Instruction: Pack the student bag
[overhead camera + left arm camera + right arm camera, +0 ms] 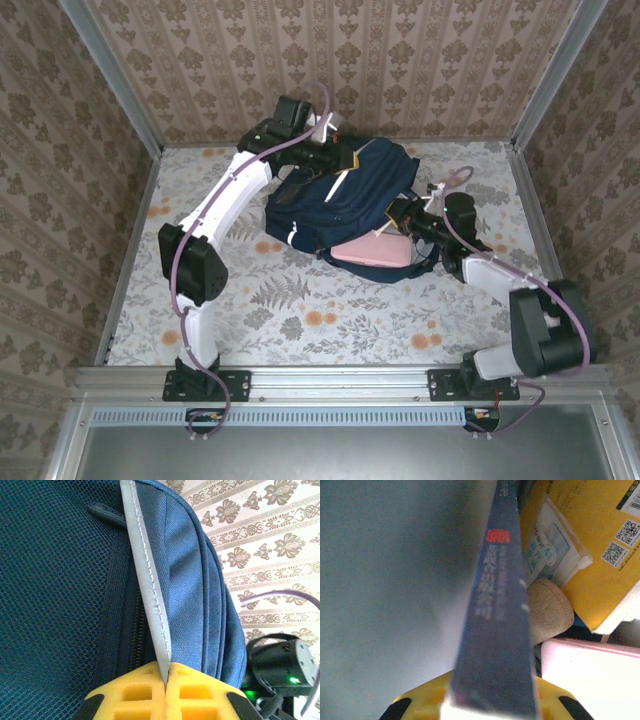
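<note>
Top external view gives us the navy bag (335, 210) lying on the flowered table (300, 310), toward the back and a little right of the middle, with one arm at each side of it. At the bag's far edge we see the left gripper (350, 160), and from its wrist camera we see its yellow pads (135, 695) pressed together on a grey strip (147, 580) stitched along the bag's blue cloth. The strip runs straight up out of the pinch, with dark mesh to its left and plain fabric folds to its right.

At the bag's right side we find the right gripper (398, 213). Its wrist camera shows the jaws pinching a thin dark blue book (497, 630) edge-on, a red mark near the top of the spine. Just right of the book we make out a yellow box (590, 555) with printed codes, a white and blue carton (555, 545) and a round cork-coloured thing (550, 607), all close together. A pink case (375, 255) lies against the bag's near edge; whether part of it sits inside we cannot tell
</note>
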You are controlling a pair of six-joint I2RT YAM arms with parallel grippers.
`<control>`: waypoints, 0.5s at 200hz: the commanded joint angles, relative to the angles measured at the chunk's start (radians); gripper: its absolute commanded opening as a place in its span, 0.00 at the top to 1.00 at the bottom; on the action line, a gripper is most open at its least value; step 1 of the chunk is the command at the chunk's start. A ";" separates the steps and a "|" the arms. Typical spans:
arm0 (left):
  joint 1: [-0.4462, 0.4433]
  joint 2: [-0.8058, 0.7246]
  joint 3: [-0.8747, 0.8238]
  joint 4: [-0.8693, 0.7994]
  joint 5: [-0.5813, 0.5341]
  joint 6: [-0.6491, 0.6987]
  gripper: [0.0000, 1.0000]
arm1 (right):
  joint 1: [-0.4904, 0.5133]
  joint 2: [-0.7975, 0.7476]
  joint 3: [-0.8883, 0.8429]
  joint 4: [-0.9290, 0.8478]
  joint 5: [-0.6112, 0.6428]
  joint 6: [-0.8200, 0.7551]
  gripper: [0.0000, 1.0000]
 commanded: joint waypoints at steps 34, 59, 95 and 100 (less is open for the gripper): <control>0.005 -0.115 0.027 0.124 0.108 -0.038 1.00 | 0.140 0.231 0.300 -0.082 0.222 0.017 0.98; 0.006 -0.120 0.021 0.127 0.110 -0.040 1.00 | 0.195 0.325 0.422 -0.250 0.387 0.005 0.87; 0.017 -0.130 0.008 0.127 0.110 -0.039 1.00 | 0.222 0.471 0.536 -0.254 0.413 0.029 0.70; 0.020 -0.131 0.004 0.128 0.110 -0.040 1.00 | 0.223 0.480 0.540 -0.248 0.408 0.026 0.65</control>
